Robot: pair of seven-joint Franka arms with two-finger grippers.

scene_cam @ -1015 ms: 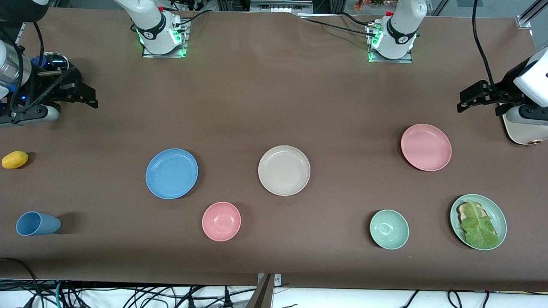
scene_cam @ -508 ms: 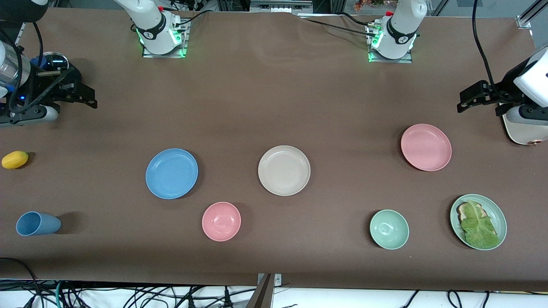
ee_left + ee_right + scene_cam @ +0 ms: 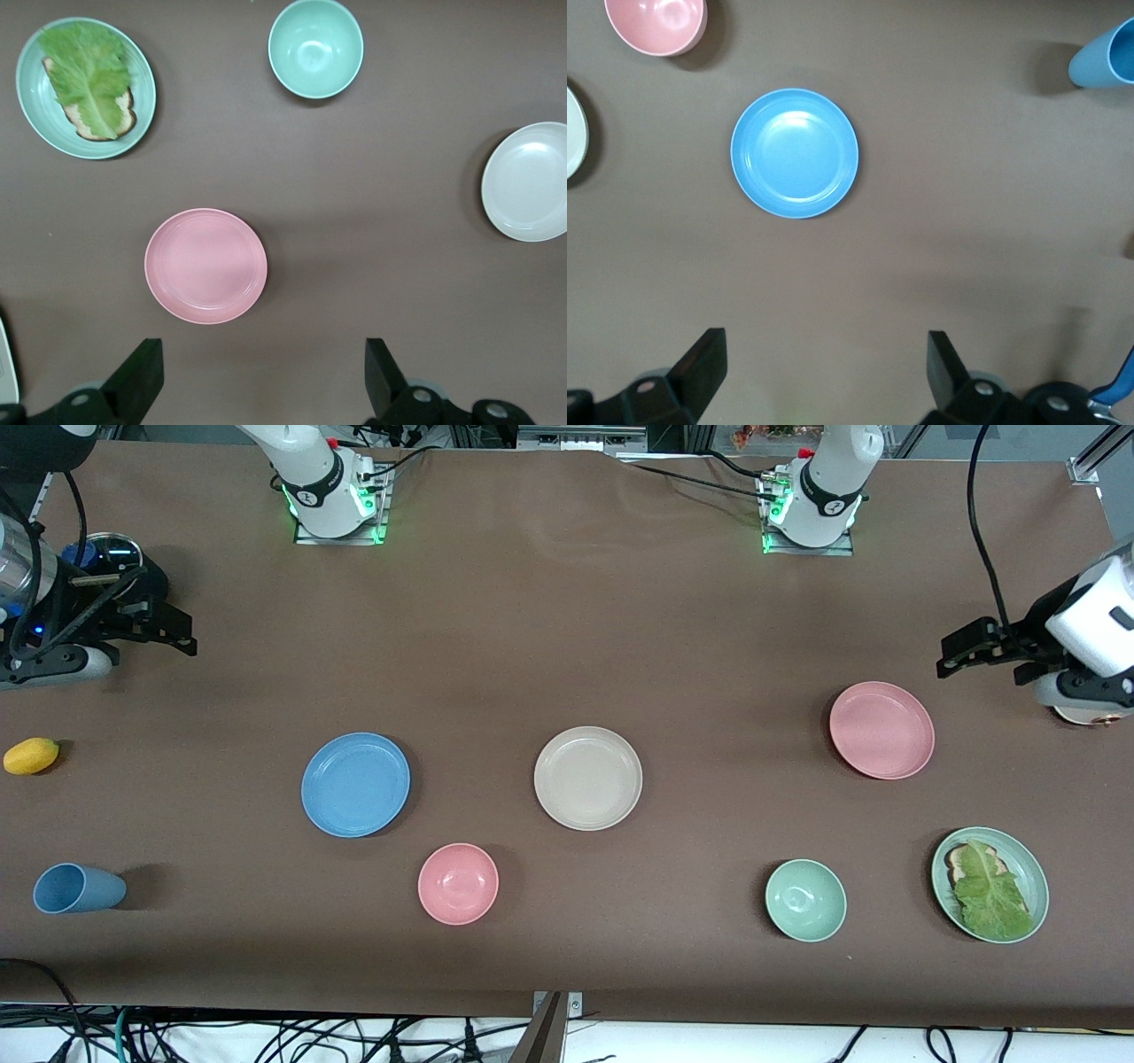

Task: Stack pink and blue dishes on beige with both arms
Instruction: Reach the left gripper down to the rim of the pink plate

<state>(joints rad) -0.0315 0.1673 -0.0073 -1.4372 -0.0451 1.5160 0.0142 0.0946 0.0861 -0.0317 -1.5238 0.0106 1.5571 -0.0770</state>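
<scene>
A brown table fills the scene, with tangled cables below its near edge and both arm bases along its top edge. At the right arm's end, the right gripper hangs over bare table, jaws spread wide and holding nothing. The blue plate lies flat toward that end, the beige plate at mid-table, well apart from it. The pink plate lies toward the left arm's end. The left gripper hovers over bare table near the pink plate, fingers wide apart and empty.
</scene>
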